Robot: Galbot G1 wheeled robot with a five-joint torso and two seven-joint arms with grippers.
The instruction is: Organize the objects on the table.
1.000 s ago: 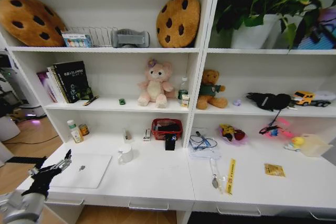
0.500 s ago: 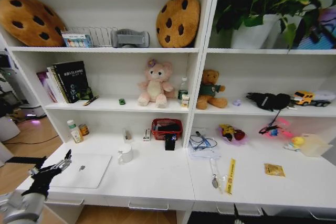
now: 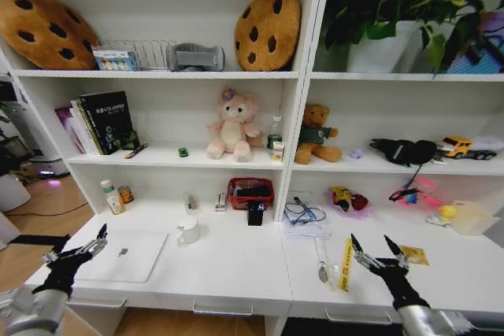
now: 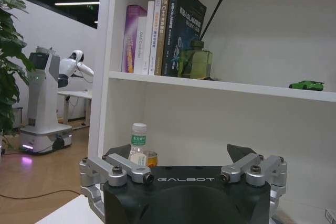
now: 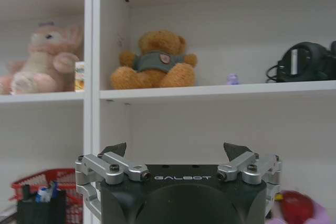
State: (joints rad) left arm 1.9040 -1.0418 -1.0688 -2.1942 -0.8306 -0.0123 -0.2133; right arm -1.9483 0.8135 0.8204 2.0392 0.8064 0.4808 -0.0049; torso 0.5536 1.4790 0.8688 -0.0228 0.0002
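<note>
Right gripper (image 3: 377, 252) has just risen into head view, fingers spread & empty, beside the yellow strip (image 3: 345, 264) on the tabletop (image 3: 236, 261); left gripper (image 3: 81, 249), also spread, unmoved by the laptop (image 3: 126, 255) — sorting likely about to start.

Legible lettering is confined to two items. The word "GALBOT" stands in pale capitals on the black body of the left gripper (image 4: 179, 158), just below its spread jaws, as seen in the left wrist view. The same word "GALBOT" stands on the black body of the right gripper (image 5: 176, 153), again below spread jaws, in the right wrist view. The spines of the books (image 4: 163, 30) on the shelf carry printed titles, too small to read. The bottle (image 4: 138, 145) label is not legible.
</note>
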